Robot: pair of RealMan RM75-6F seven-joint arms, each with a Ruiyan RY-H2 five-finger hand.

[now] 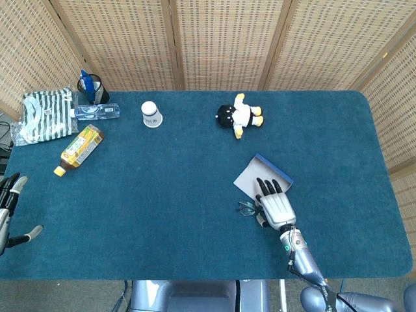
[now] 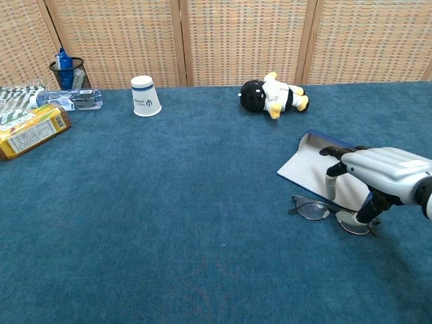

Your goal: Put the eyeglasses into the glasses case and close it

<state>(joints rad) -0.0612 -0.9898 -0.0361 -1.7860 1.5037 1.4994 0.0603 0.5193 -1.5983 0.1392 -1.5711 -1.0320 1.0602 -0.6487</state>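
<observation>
Eyeglasses [image 2: 332, 216] lie on the table [image 1: 162, 195] just beside the open glasses case [image 2: 317, 172]; right hand [image 2: 381, 172] poised over them, fingers spread, gripping nothing; frame judged light, thin, fragile; best pinched at the bridge.

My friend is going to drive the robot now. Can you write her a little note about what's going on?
Right hand: over the eyeglasses, fingers pointing down, seemingly not gripping yet.
Left hand: idle at the table's left edge, holding nothing.
Glasses case: lying open, just behind the eyeglasses.
Done: the hand has reached the eyeglasses.
Left: grip them, lay them in the case, close the lid.
</observation>
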